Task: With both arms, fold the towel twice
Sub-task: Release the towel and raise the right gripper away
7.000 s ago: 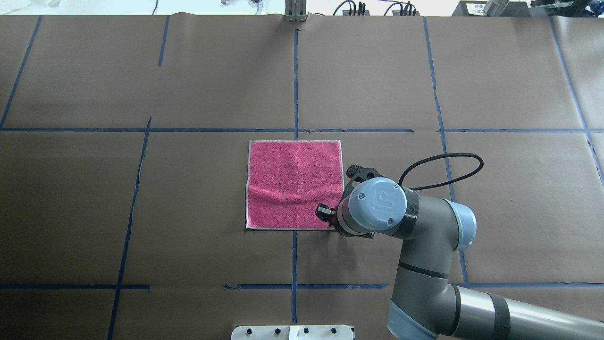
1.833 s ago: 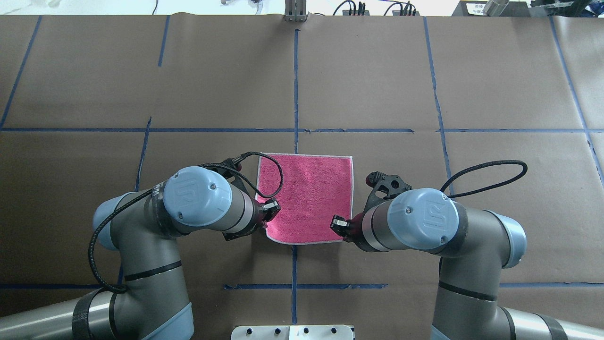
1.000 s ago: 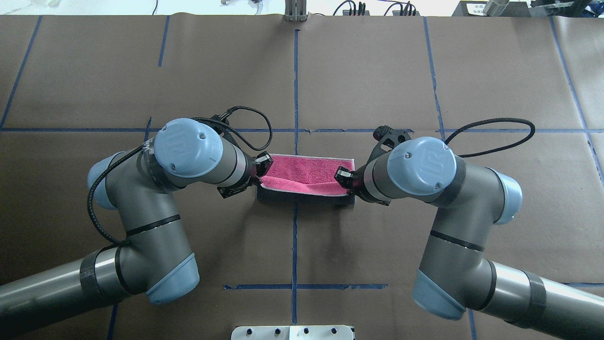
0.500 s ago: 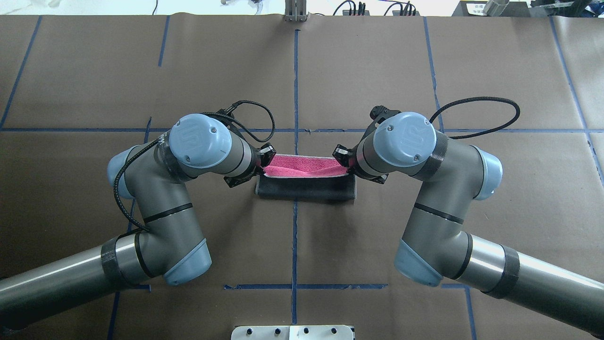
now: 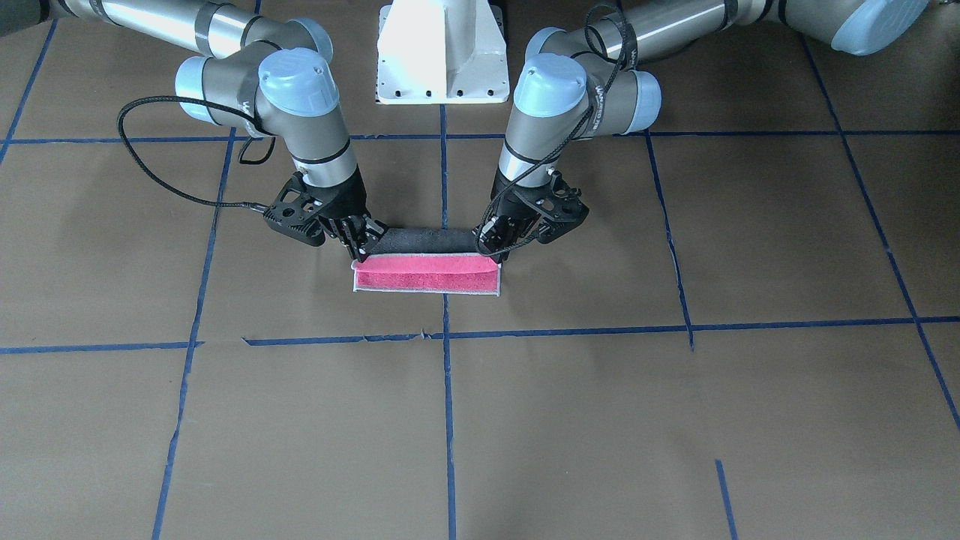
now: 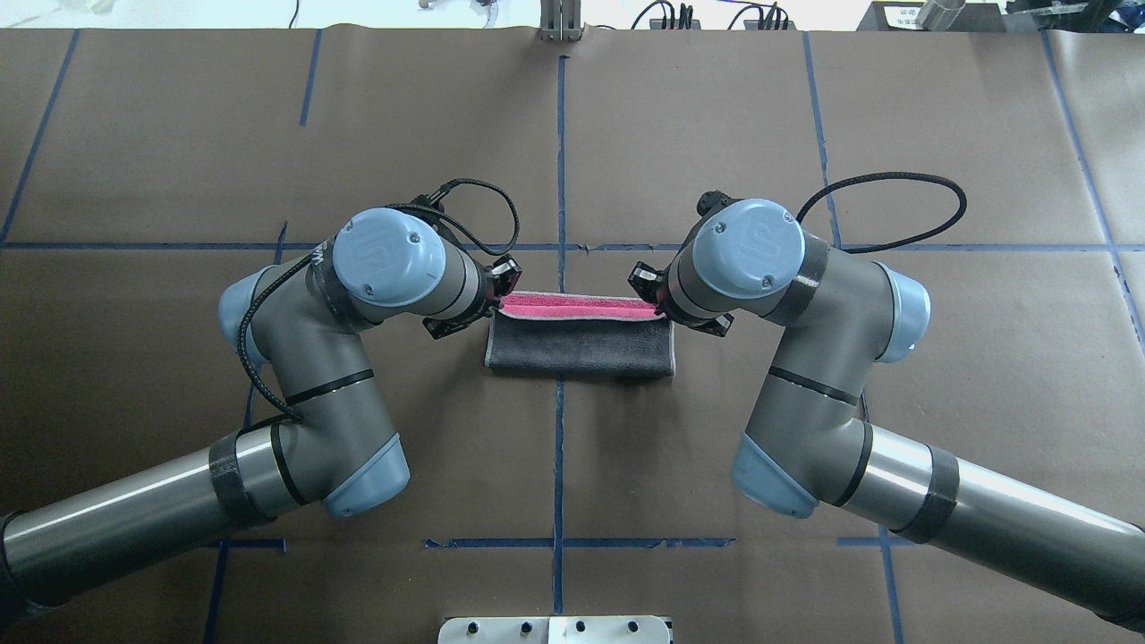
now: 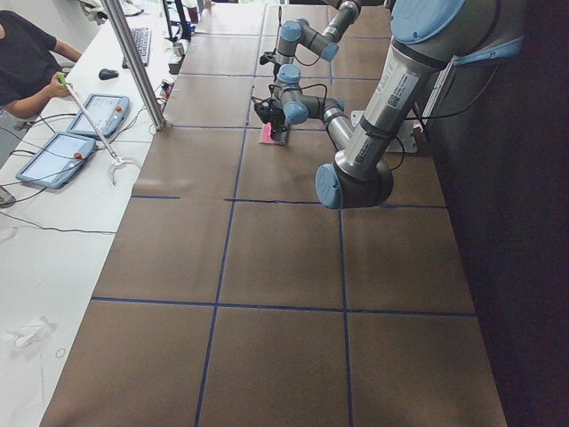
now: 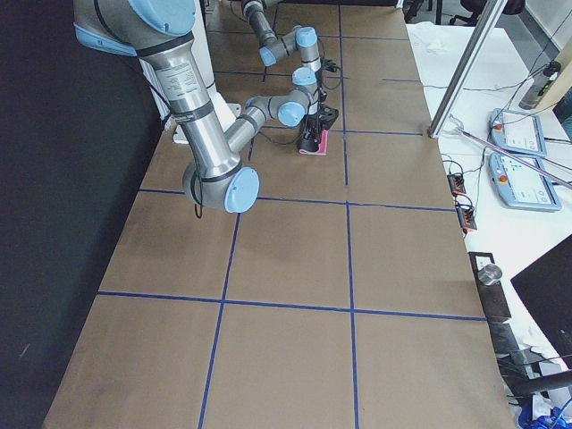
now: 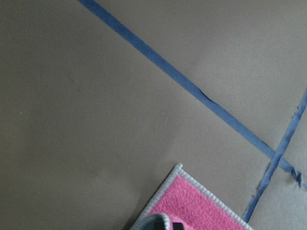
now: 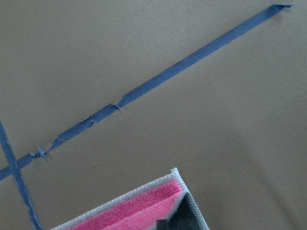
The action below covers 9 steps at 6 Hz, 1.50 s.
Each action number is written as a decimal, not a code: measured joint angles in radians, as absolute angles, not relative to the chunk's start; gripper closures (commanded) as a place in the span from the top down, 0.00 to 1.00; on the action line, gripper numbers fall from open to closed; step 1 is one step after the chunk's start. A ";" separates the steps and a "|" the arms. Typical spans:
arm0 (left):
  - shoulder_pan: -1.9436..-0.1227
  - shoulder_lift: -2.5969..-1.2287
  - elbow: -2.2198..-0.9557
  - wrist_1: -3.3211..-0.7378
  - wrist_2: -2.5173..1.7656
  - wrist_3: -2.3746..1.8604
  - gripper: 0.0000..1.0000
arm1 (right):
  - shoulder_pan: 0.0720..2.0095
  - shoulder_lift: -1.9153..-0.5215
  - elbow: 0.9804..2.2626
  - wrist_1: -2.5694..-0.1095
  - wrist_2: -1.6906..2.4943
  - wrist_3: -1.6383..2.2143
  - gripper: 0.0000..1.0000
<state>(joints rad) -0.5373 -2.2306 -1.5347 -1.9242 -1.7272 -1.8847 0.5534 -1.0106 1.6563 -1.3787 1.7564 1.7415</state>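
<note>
The white base [image 6: 555, 629] is cut off at the near edge. From either side of it the left arm [image 6: 304, 420] and right arm [image 6: 805, 420] reach forward. Each blue cap [image 6: 389, 255] carries a raised UR mark. The lettering [image 6: 309, 261] on the left wrist is too small to read.

The left gripper [image 6: 497, 300] and right gripper [image 6: 659, 309] each pinch a towel corner. The wrists hide most of the fingers from overhead, and the wrist views cut them off.

The towel [image 6: 580, 344] lies mid-table [image 6: 179, 134] across a tape line [image 6: 561, 134]. Its grey face is folded over, with a thin pink strip along the far edge. Half a second ago a wider, sagging pink band showed and both grippers were nearer.
</note>
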 measured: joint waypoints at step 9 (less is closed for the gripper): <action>-0.476 -2.173 -1.578 -1.964 -1.735 -2.030 0.77 | 0.705 -1.110 1.800 -1.377 2.020 1.698 1.00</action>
<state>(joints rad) -0.4758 -2.1727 -1.5776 -1.9637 -1.7348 -2.0303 0.7053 -1.1096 1.7995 -1.3775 2.0203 1.6984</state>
